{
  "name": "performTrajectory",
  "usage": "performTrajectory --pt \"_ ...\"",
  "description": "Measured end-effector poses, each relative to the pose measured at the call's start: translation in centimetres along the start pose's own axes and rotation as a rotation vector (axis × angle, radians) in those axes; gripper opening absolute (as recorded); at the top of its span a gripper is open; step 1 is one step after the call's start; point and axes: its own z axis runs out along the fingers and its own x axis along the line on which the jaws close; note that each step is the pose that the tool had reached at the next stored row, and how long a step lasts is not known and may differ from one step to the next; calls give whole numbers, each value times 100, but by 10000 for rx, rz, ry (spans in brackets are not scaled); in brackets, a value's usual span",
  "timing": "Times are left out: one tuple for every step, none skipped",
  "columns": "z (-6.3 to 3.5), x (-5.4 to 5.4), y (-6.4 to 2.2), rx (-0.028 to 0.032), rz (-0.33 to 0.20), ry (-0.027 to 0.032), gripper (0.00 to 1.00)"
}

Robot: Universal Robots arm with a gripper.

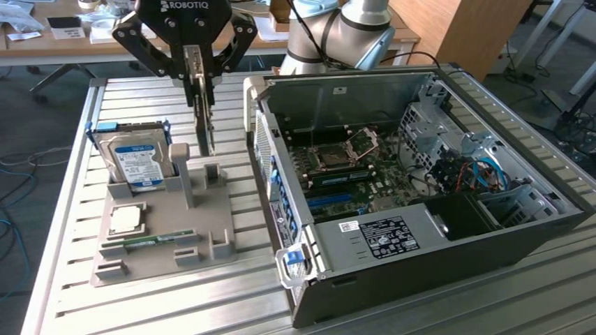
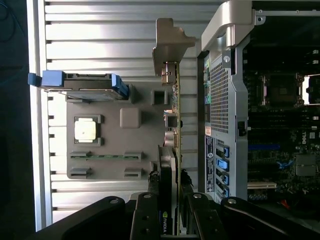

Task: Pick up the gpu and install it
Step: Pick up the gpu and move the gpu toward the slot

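Plainly one gripper is at work, its two fingers clenched on the single gpu, which hangs upright and edge-on over the one grey holder tray. The card's lower edge hangs in the air, clear of the tray's two upright posts. In the wrist view the gpu runs as a thin line beside the case wall, with its one pale metal bracket at the far end.

The tray also carries one hard drive standing in a blue carrier, one square processor chip and one green RAM stick standing on its long edge. One open computer case lies on its side on the slatted metal table, at the exterior view's right of the tray, with its motherboard exposed.

The gpu's faces cannot be read, and the fingers cover its upper part. The arm is cut off by the exterior view's top edge.
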Motion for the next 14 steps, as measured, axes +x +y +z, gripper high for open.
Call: performTrajectory --pt "0 0 0 0 0 0 27" --pt "0 0 0 0 0 -1 27" --pt "0 0 0 -1 0 0 27" --pt "0 0 0 0 0 0 27" --pt "0 0 0 0 0 0 27" --pt "-1 -1 0 0 -1 0 27" --pt "-2 -7 1 2 -1 3 27" --pt "-1 -17 1 2 0 2 27" --pt "0 -31 1 0 0 1 27" --pt "1 -49 2 0 0 0 27" --pt "1 -68 3 0 0 1 27" --pt "2 -91 3 0 -1 0 27" --pt "3 -115 4 0 0 0 27" --pt "3 -143 5 0 0 1 27"
